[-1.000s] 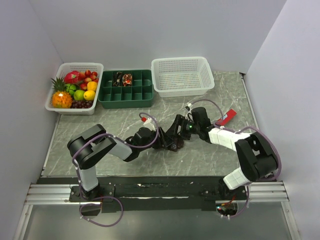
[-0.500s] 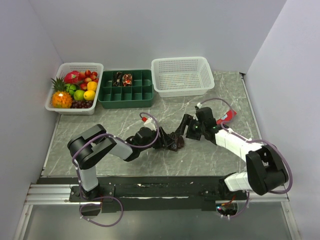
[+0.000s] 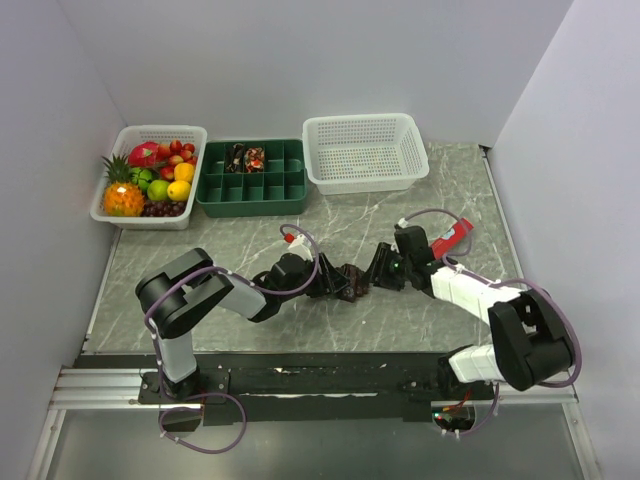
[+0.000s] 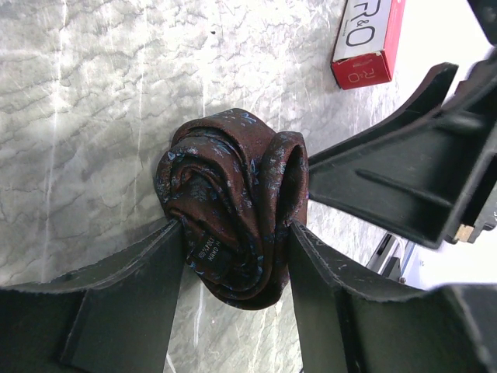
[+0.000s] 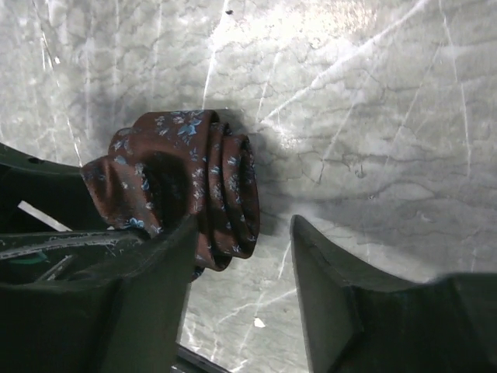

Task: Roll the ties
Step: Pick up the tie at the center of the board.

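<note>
"Marbled grey table point(image 3: 400, 215) is filling the view. How many ties are lying on it?"

"One rolled tie point(image 4: 233, 210) is sitting on the marble near the middle, between the two arms. Two dark bundles point(image 3: 246, 157), one flecked red, are lying in back compartments of the one green tray point(image 3: 250, 205)."

"Who is holding the roll?"

"The left gripper point(image 4: 234, 231) is pinching it, one finger pressing on each side. The right gripper point(image 5: 245, 224) is hanging just beside it with its jaws spread. Marble is showing between them, and one finger is lying against the roll's side."

"What else is standing there?"

"Two white baskets are flanking the tray: one fruit basket point(image 3: 140, 220) and one mesh basket point(image 3: 365, 150). One red box point(image 4: 369, 35) is lying near the right arm."
</note>
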Tool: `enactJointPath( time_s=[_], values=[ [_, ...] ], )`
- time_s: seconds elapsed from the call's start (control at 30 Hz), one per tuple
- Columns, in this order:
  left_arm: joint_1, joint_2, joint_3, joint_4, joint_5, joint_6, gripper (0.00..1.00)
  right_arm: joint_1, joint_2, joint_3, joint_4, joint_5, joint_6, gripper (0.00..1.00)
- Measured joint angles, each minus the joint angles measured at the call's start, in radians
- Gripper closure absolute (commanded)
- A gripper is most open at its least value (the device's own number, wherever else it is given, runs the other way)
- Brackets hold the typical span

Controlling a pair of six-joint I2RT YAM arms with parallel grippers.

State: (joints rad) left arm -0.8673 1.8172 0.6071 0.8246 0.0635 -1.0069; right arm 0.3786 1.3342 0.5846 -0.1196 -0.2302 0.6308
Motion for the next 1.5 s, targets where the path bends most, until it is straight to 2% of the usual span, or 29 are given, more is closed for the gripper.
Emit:
enactJointPath(
  time_s=[0.03,0.33,0.57,0.8,0.9,0.93,1.0,1.2,1.5],
  values=[
    [0.000,0.000,0.000,0.000,0.000,0.000,0.41,0.000,0.004,-0.001,0.003,0.000,-0.001,0.62],
    [0.000,0.009,0.006,0.002,0.000,0.000,0.41,-0.003,0.057,-0.002,0.062,-0.025,0.011,0.63],
    [0.000,0.019,0.016,0.002,0.000,0.000,0.41,-0.029,0.056,-0.002,0.070,-0.039,0.010,0.57],
    [0.000,0.026,0.024,0.003,0.000,0.000,0.41,-0.079,0.000,-0.020,0.077,-0.049,0.007,0.58],
    [0.000,0.027,0.025,0.003,0.000,0.000,0.41,-0.087,-0.005,-0.020,0.076,-0.031,0.002,0.73],
    [0.000,0.027,0.026,0.003,0.000,0.000,0.41,-0.087,-0.001,-0.019,0.069,-0.021,0.001,0.84],
    [0.000,0.028,0.026,0.003,0.001,0.000,0.41,-0.087,0.016,-0.012,0.059,-0.010,-0.006,0.99],
    [0.000,0.033,0.029,0.008,0.003,0.000,0.40,-0.087,0.145,0.039,0.026,0.000,-0.012,1.00],
    [0.000,0.042,0.032,0.018,0.004,0.000,0.39,-0.040,0.182,0.073,0.031,-0.005,-0.011,1.00]
  ],
)
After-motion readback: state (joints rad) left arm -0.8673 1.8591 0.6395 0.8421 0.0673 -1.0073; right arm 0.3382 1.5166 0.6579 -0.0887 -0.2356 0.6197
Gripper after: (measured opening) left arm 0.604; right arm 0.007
